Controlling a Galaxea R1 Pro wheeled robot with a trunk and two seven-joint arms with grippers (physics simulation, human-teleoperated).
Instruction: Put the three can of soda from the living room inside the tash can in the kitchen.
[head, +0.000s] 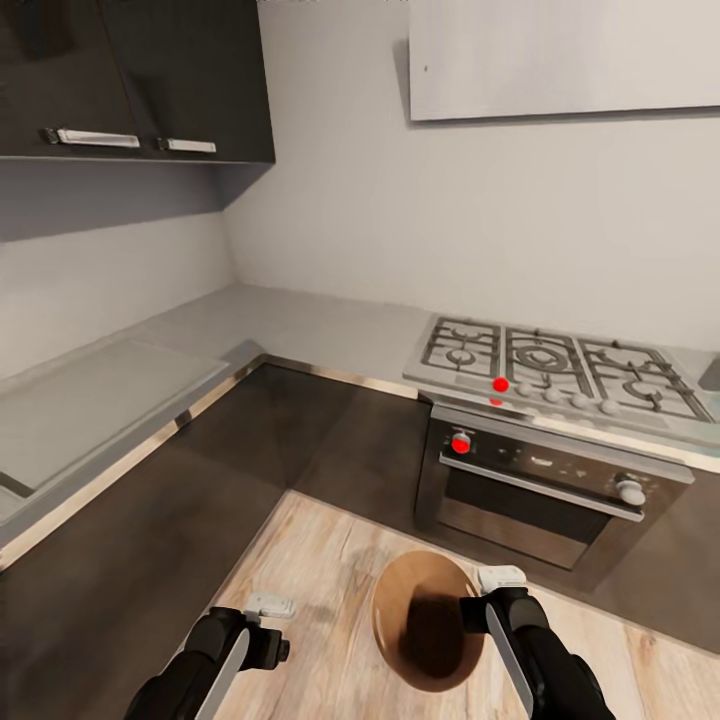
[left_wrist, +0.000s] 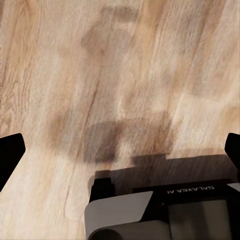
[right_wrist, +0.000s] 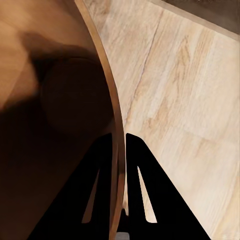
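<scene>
Bin (head: 428, 622) sits low centre in the head view, on the pale wood floor (head: 320, 560) in front of the oven (head: 545, 490). Its brown interior faces the camera, which suggests it is tilted or lifted, not standing square. No soda cans are visible in any view; the dark patch at the bottom of the bin reads as shadow, though I cannot rule out contents.

Right gripper (right_wrist: 119, 150): fingers (right_wrist: 142, 170) closed narrow on the bin rim (right_wrist: 102, 65), one inside the wall, one outside. In the head view this gripper (head: 472, 612) meets the rim at lower right of centre. It is holding the bin.

Left gripper (left_wrist: 120, 150): finger tips show at the far side edges of the wrist view, spread wide, with bare floor (left_wrist: 100, 75) between them. Holding nothing. In the head view it hangs at lower left (head: 270, 606), well apart from the bin.

Judgement: the step in hand appears to be positioning the bin in the kitchen.

Recommendations:
- Keep the pinch firm; a thin-wall rim grip lets the bin swing or slip.
- Lower until the base rests flat on the floor before releasing.
- Set it clear of the oven front and cabinet (head: 180, 470), mouth upward.
- Retract straight up along the wall to avoid tipping it.
</scene>
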